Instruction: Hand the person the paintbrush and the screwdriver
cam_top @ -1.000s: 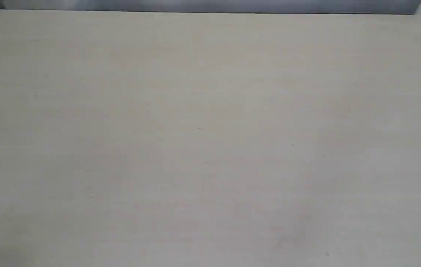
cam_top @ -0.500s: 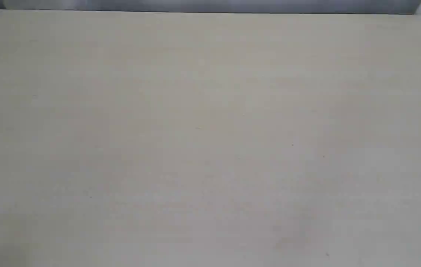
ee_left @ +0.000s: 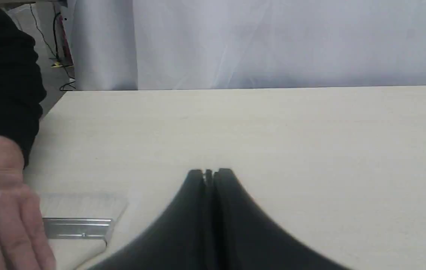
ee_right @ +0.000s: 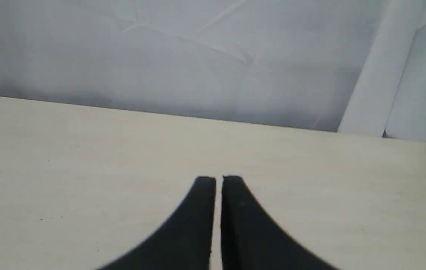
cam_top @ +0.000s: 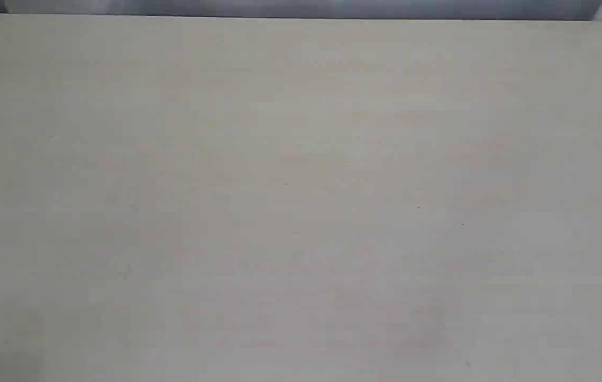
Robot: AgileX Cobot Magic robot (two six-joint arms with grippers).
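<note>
Exterior view: a pale cream worktop (cam_top: 301, 212) fills nearly the whole frame, with a thin strip of grey-white backdrop (cam_top: 301, 7) along its far edge. Left wrist view: the same worktop runs back to a hanging white backdrop, and past one corner lies a patch of floor with dark cables (ee_left: 53, 45). The left end effector (ee_left: 209, 173) hovers well above the surface, its two black fingers clenched together with nothing plainly between them. Just beside it lies the paintbrush (ee_left: 79, 225), flat on the worktop – pale bristles, silver ferrule and the start of a light wooden handle. The person's hand (ee_left: 2, 210), below a dark sleeve (ee_left: 2, 75), overlaps the brush's edge; whether it grips the brush cannot be told. Right wrist view: bare worktop and creased white backdrop, with the right end effector (ee_right: 218, 180) well above the surface – fingers drawn together to a hairline slit, gripping nothing.
</note>
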